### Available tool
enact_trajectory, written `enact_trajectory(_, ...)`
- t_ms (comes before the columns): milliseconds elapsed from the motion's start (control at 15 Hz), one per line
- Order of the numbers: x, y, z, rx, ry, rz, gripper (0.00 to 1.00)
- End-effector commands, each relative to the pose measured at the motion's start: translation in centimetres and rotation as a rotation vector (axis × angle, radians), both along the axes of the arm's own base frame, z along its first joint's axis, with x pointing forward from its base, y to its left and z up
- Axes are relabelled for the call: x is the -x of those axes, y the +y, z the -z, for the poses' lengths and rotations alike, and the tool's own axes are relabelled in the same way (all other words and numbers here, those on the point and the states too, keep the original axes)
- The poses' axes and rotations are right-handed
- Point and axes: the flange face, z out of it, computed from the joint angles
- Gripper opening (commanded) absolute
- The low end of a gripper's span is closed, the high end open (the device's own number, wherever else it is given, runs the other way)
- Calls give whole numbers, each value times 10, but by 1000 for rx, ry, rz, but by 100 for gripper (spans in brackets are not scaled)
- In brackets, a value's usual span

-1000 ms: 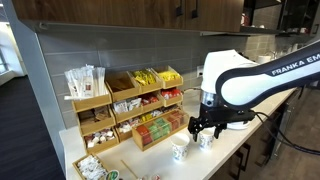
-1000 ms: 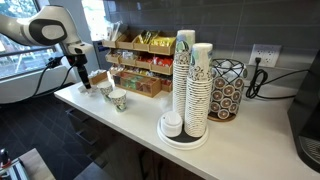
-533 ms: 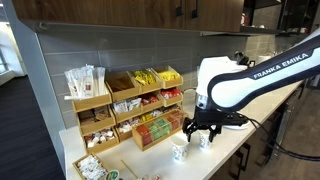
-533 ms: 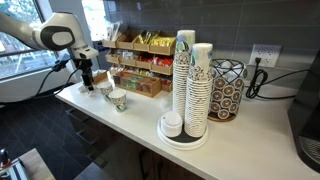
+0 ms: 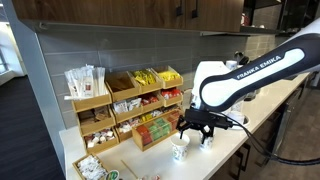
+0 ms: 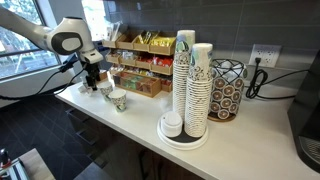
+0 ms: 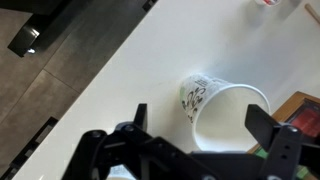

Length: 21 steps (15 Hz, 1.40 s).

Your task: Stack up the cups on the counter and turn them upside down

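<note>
Two small white paper cups with a dark print stand upright on the off-white counter (image 6: 140, 128). In both exterior views they stand side by side, one (image 5: 180, 150) (image 6: 118, 100) nearer the front edge, one (image 5: 206, 140) (image 6: 104, 91) closer to the racks. My gripper (image 5: 196, 128) (image 6: 92, 76) hangs just above them, open and empty. In the wrist view one cup (image 7: 222, 108) sits open-mouthed between the two spread fingers of my gripper (image 7: 205, 125), untouched, on the counter (image 7: 110, 75).
Wooden tiered snack racks (image 5: 140, 105) (image 6: 140, 62) stand against the wall behind the cups. Tall stacks of cups (image 6: 190, 85) stand on a round tray, beside a wire basket (image 6: 227, 88). The counter's front edge (image 7: 75, 85) drops to dark floor.
My arm has moved sideways along the counter and sunk a little toward the two cups. The gripper stays open. The cups have not moved.
</note>
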Motion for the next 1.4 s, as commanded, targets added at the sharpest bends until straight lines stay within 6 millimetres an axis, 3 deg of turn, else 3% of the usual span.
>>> enact_trajectory(0,-12,1,9,-41,-1,82,100)
enact_trajectory(133,-15,0,13,-42,-2,108,100)
enact_trajectory(200,-17,0,15,-42,-1,119,81)
enact_trajectory(867,-21,-8,21,-59,13,196,5)
enact_trajectory(1000,-22,-8,23,-60,19,206,0)
enact_trajectory(1333,-19,-7,16,-67,22,207,4)
